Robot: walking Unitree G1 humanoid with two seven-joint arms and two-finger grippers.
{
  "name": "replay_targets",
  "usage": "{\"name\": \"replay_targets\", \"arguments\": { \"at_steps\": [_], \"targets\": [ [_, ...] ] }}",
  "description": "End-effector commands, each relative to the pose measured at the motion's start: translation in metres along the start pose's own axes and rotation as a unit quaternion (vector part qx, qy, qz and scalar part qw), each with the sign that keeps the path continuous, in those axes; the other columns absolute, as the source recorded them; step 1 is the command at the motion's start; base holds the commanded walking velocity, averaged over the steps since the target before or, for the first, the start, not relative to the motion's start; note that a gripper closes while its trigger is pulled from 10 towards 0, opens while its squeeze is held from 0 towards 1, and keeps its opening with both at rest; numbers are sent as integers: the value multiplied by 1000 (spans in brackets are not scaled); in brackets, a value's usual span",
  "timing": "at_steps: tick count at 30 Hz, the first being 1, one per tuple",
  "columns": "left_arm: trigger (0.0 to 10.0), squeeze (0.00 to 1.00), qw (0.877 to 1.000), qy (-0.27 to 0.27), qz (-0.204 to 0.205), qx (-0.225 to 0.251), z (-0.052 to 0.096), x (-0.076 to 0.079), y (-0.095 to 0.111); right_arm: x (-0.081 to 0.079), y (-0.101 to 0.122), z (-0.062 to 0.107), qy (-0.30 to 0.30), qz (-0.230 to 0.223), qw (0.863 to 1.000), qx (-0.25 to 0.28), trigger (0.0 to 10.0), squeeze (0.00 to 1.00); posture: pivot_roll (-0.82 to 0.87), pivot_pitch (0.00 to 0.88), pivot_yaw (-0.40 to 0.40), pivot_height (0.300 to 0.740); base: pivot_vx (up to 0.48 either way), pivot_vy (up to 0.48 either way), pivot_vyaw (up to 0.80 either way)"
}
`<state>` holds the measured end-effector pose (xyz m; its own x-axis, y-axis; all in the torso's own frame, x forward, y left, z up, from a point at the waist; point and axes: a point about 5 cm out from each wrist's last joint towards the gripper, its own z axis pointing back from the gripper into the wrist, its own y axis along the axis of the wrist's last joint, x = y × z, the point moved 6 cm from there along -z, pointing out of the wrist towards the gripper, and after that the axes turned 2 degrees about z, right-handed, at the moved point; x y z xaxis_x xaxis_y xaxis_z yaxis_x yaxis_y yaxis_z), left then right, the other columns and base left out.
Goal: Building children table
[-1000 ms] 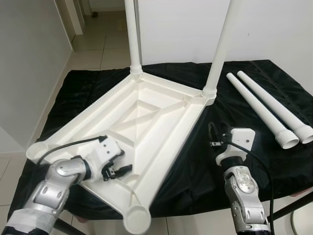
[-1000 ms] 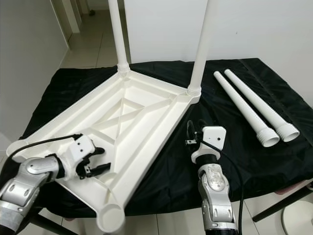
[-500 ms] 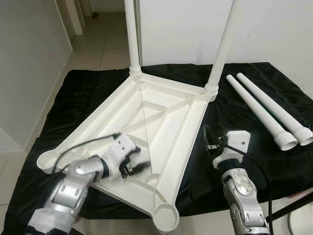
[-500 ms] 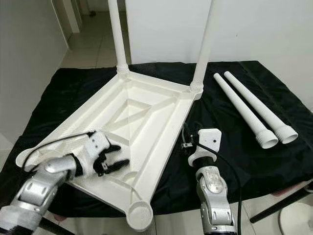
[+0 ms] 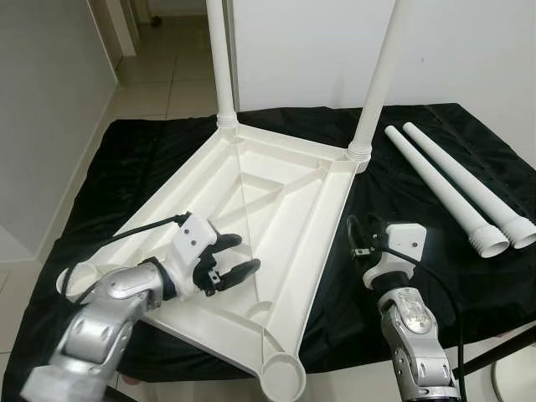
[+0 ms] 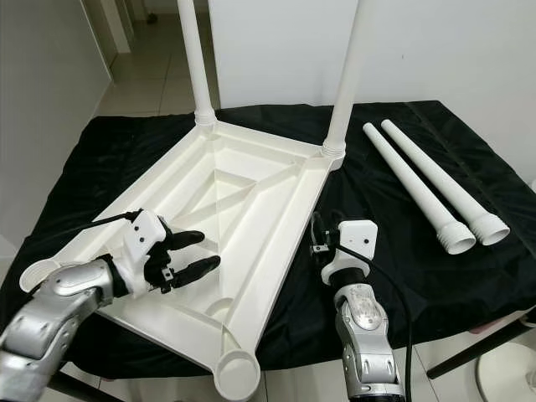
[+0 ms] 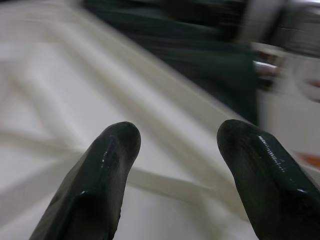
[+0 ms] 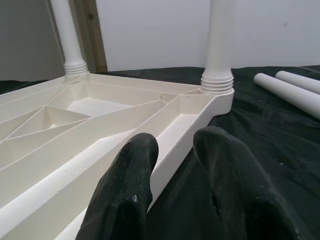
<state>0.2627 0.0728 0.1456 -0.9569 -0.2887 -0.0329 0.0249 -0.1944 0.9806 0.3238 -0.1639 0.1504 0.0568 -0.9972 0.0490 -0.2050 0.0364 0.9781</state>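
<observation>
The white tabletop (image 5: 276, 201) lies upside down on a black cloth (image 5: 151, 159). Two white legs (image 5: 219, 59) (image 5: 381, 75) stand upright in its far corner sockets. Two loose legs (image 5: 435, 188) (image 5: 469, 180) lie side by side on the cloth at the right. An empty socket (image 5: 280, 378) sits at the near corner. My left gripper (image 5: 243, 254) hovers open over the ribbed underside near the left edge, with nothing between its fingers (image 7: 105, 165). My right gripper (image 8: 172, 165) hovers open over the cloth just right of the tabletop's right rim, pointing at the far-right leg.
A white wall (image 5: 469, 50) rises behind the table. A tiled corridor (image 5: 167, 75) opens at the far left. The cloth's front edge (image 5: 352, 356) runs close to my arms, and a dark frame bar (image 5: 502, 352) shows below at the right.
The tabletop's near corner has swung to the right on the cloth. My left gripper has moved right with it and spread its fingers wider. The right gripper has barely moved.
</observation>
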Motion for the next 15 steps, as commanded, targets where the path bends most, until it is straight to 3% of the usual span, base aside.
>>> {"name": "replay_targets", "arguments": {
  "at_steps": [1, 2, 3, 4, 5, 10, 11, 15],
  "targets": [
    [10000, 106, 998, -67, 18, -1, 4, 15, 1, 3, 0, 2, -9, 0, 1000, 0, 10000, 0, -83, 0, 57, 740, 0, 0, 0],
    [10000, 106, 998, -67, 18, -1, 4, 15, 1, 3, 0, 2, -9, 0, 1000, 0, 10000, 0, -83, 0, 57, 740, 0, 0, 0],
    [10000, 600, 997, -78, 23, -1, 7, 17, 3, 4, 1, 3, -10, 1, 1000, 1, 10000, 0, -83, 0, 57, 740, 0, 0, 0],
    [10000, 600, 997, -78, 23, -1, 7, 17, 3, 4, 1, 3, -10, 1, 1000, 1, 10000, 0, -83, 0, 57, 740, 0, 0, 0],
    [10000, 1000, 996, -87, 23, -9, 9, 18, 0, 5, 0, 4, -12, 1, 1000, 1, 10000, 0, -80, 0, 59, 740, 0, 0, 0],
    [10000, 1000, 997, -75, -1, -35, 9, 14, -10, 8, 0, 3, -17, 1, 1000, 3, 10000, 0, -76, 0, 65, 740, 0, 0, 0],
    [10000, 0, 997, -70, -9, -43, 9, 13, -13, 11, 1, 1, -19, 5, 1000, 5, 10000, 0, -80, 0, 53, 740, 0, 0, 0],
    [10000, 0, 997, -59, -18, -51, 9, 10, -18, 13, 2, -1, -21, 8, 1000, 7, 10000, 0, -79, 0, 50, 740, 0, 0, 0]
  ]
}}
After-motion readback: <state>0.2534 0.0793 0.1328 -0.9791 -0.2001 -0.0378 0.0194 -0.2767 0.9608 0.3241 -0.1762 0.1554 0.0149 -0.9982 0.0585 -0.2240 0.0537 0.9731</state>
